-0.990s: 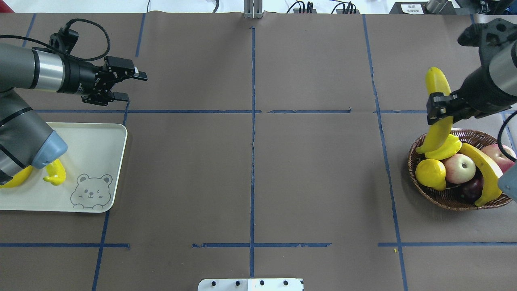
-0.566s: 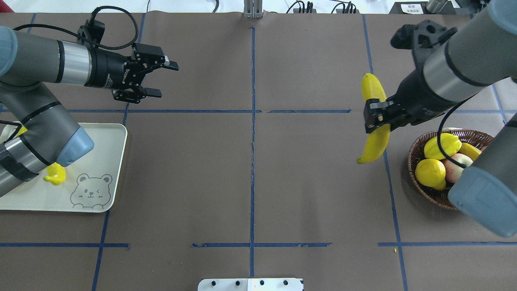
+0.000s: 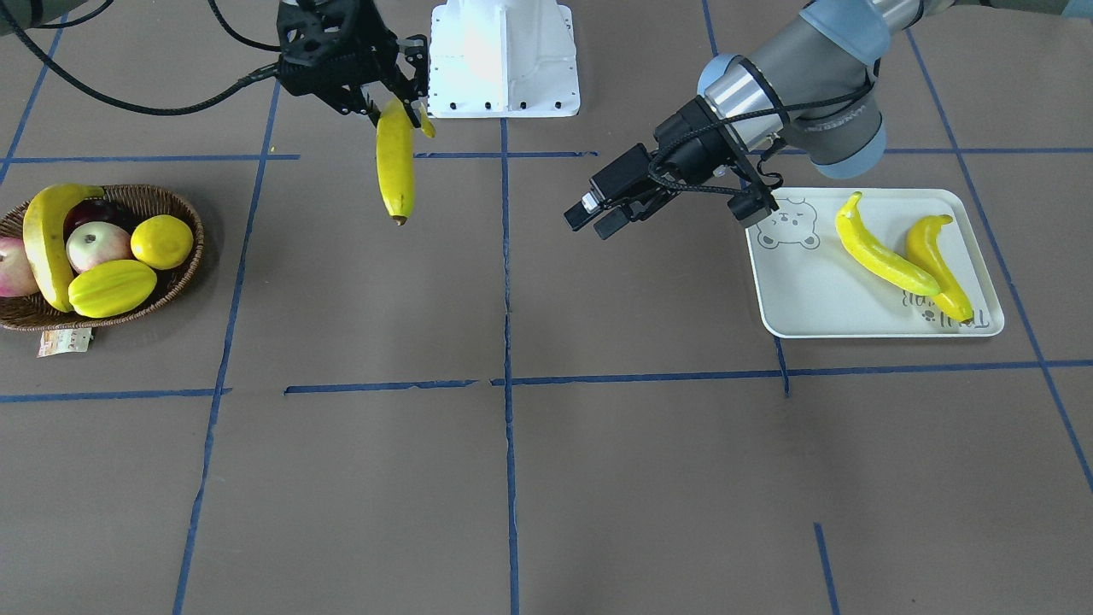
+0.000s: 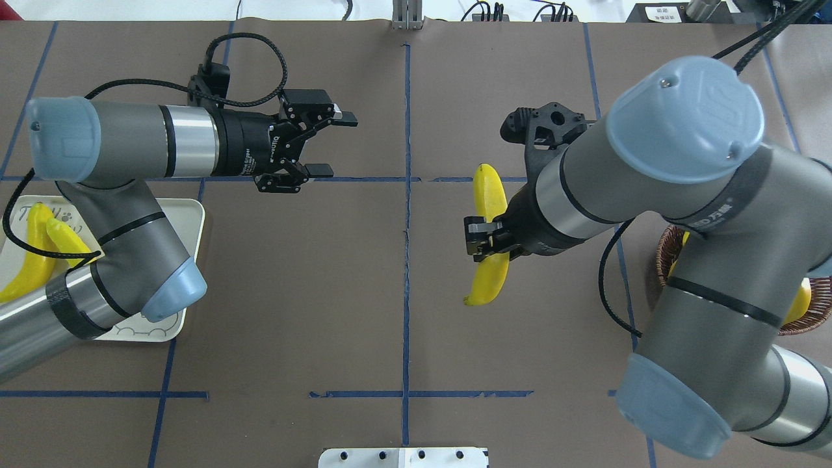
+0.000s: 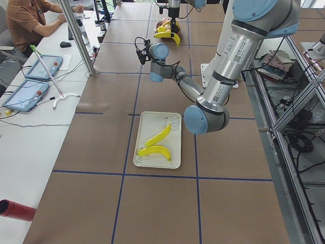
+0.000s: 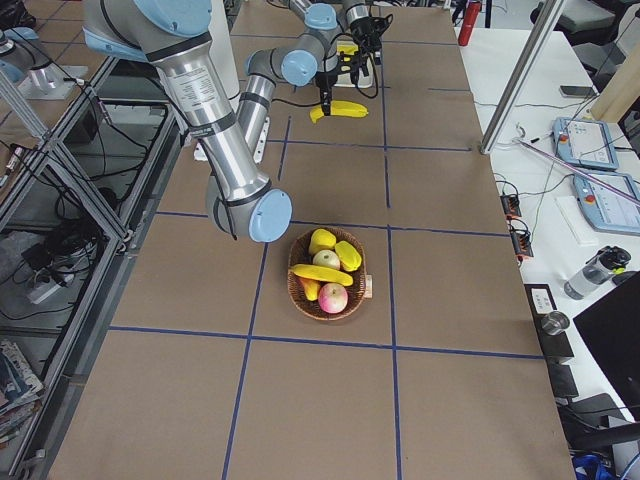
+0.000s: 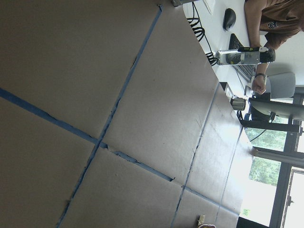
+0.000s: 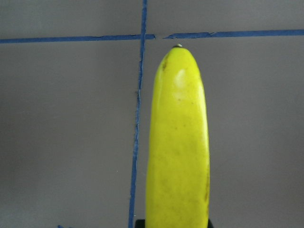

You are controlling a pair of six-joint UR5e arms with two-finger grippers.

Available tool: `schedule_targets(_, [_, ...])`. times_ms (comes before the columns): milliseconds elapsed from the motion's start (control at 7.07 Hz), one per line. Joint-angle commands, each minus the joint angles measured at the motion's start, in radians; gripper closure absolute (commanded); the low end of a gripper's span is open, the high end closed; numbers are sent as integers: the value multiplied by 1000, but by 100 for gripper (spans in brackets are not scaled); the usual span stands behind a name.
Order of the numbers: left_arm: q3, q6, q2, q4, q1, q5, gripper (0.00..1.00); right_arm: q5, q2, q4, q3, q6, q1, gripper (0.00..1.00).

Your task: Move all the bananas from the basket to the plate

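While the right gripper [image 4: 480,242] clamps a long curved yellow banana [image 4: 491,195] right of centre, the left gripper [image 4: 335,145] stands spread, empty.

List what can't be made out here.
Overhead: basket mostly behind the right arm; its fruit can't be counted.
Overhead: plate partly under the left arm; bear print mostly hidden.
Right wrist: banana cut off by the bottom edge; jaws' contact unseen.
Front: tag text too small.

We log 6 views. Overhead: above robot base [image 4: 403,457], facing forward-down. Front: opposite side, steep. 2 side views: table [image 5: 91,193] ends, distant. 2 wrist cameras: close. Overhead, front share held banana [image 4: 489,194].
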Motion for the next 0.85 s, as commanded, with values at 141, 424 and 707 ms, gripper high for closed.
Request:
schedule_targets(141, [-2,-6,-41,-1,92,10,1,-10,63,55,-53,0,-47,99])
schedule_targets(424, [-3,-6,-58,-1,112,10,1,-11,64,101,-76,5,-56,99])
schedule_targets(707, [-5,-3,-70,-1,149,31,3,-11,78,101,-76,5,-67,99])
